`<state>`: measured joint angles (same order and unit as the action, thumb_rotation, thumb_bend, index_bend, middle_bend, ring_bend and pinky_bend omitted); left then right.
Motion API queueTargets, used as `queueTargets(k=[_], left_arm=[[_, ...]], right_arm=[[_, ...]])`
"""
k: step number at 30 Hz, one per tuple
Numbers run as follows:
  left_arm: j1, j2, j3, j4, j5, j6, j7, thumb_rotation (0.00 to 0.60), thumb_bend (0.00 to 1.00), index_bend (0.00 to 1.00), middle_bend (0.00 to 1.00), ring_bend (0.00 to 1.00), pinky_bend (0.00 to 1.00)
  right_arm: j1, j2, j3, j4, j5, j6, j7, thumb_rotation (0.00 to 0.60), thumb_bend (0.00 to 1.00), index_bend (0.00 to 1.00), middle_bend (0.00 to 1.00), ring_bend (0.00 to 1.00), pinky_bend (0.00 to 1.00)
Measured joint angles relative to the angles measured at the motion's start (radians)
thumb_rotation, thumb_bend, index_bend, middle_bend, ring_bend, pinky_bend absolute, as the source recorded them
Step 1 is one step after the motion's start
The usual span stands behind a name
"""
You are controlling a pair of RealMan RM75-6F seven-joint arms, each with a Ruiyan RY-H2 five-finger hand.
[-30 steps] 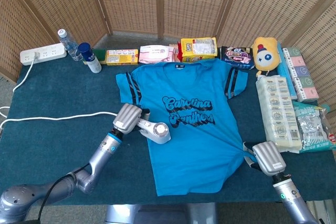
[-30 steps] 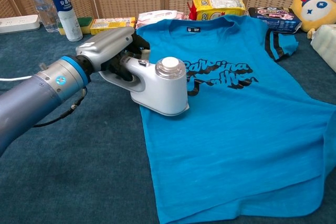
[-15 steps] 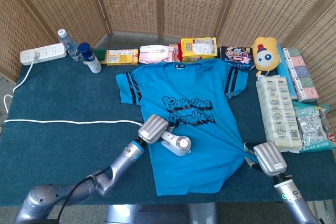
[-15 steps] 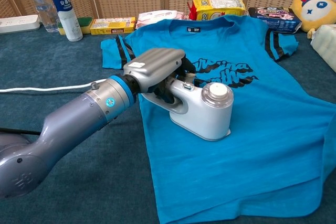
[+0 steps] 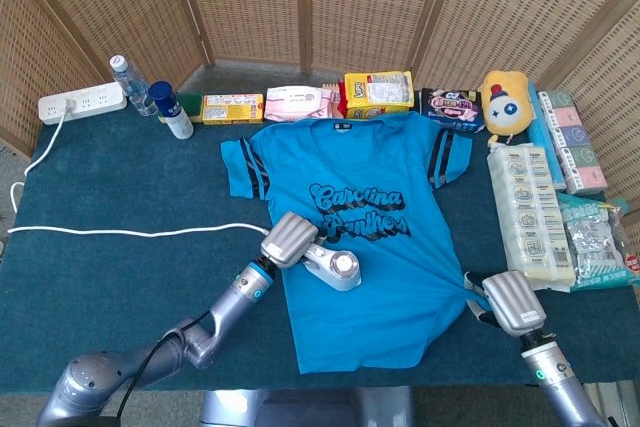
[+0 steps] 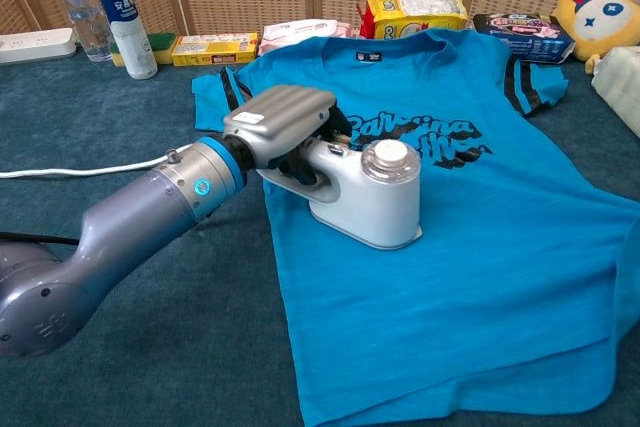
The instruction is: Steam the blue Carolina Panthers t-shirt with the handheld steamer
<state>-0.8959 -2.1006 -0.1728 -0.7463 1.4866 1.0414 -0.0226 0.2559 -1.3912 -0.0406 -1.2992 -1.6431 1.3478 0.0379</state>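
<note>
My left hand (image 6: 285,127) grips the steamer (image 6: 365,192) at centre frame; my right hand (image 5: 510,301) pinches the t-shirt (image 5: 385,297) hem, lower right.

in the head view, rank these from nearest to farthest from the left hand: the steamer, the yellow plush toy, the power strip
Measured from the left hand:
1. Steamer, held by that hand, resting on the t-shirt.
2. Power strip, at the far left corner of the table.
3. Yellow plush toy, at the far right, beyond the shirt's sleeve.
The last two are fairly close; the toy looks slightly farther.

Handheld steamer (image 6: 362,194) on blue t-shirt (image 6: 470,247)
</note>
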Motion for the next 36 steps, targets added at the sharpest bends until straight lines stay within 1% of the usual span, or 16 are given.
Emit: queueTargets(k=[9, 13, 29, 36], left_arm=[[0.019, 0.058, -0.002, 0.03, -0.013, 0.014, -0.023, 0.6, 0.34, 0.77, 0.8, 0.72, 0.79], [0.018, 0.062, -0.002, 0.025, -0.015, 0.015, -0.024, 0.6, 0.34, 0.77, 0.81, 0.72, 0.79], [-0.041, -0.005, -0.002, -0.027, 0.007, 0.01, 0.008, 0.6, 0.33, 0.77, 0.8, 0.72, 0.79], [-0.062, -0.023, 0.005, -0.049, 0.022, 0.0, 0.023, 0.6, 0.33, 0.77, 0.8, 0.72, 0.79]], right_arm=[[0.003, -0.002, 0.001, -0.005, 0.004, -0.008, -0.007, 0.6, 0.52, 0.71, 0.68, 0.74, 0.81], [0.003, -0.002, 0.002, -0.003, 0.005, -0.007, -0.006, 0.6, 0.52, 0.71, 0.68, 0.74, 0.81], [-0.006, 0.008, 0.001, -0.001, 0.009, 0.003, 0.002, 0.6, 0.52, 0.71, 0.68, 0.75, 0.81], [-0.009, 0.009, 0.001, 0.004, 0.01, 0.006, 0.009, 0.6, 0.52, 0.71, 0.68, 0.75, 0.82]])
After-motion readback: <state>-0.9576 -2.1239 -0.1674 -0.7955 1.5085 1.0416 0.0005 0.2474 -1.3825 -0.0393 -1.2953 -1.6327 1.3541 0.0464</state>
